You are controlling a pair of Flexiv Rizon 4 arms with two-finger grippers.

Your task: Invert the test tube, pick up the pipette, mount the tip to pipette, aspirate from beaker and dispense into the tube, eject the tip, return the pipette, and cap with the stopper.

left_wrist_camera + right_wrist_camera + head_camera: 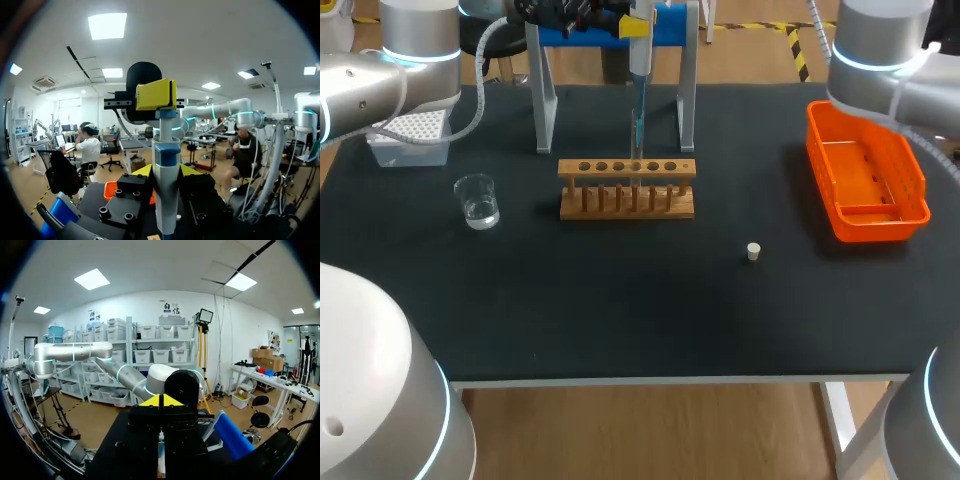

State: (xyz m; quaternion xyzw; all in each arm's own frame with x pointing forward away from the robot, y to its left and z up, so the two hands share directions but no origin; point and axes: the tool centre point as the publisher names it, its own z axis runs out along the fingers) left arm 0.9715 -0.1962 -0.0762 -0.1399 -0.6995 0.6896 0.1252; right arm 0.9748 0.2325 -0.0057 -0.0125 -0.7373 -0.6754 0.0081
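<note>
The left gripper (166,172) is clenched on the pipette (640,60). In the left wrist view its yellow fingers (142,171) stand on the two sides of the white body, which is upright between them. In the head view the pipette is at 12 o'clock of the table (620,310), in front of the blue bar of the stand (546,100), and it hangs straight down. Its tip (638,128), of blue-green colour, points down at the wooden rack (627,190), in line with one of the middle holes. If it goes inside the hole, I cannot tell. The test tube stands in the rack.

The right gripper (160,401) has its two yellow tips pressed together with nothing between them. In the left wrist view they sit directly over the head of the pipette. Whether they touch it, I cannot tell.

From the rack, the beaker (477,200) is at 9 o'clock, well apart from it. It is upright, with a little clear liquid at the bottom. The white tip box (410,135) is at 10 o'clock, near the far left corner of the table. The small pale stopper (754,251) stands alone on the dark mat at 4 o'clock. The orange basket (820,150) lies at 3 o'clock, near the right edge of the table.
</note>
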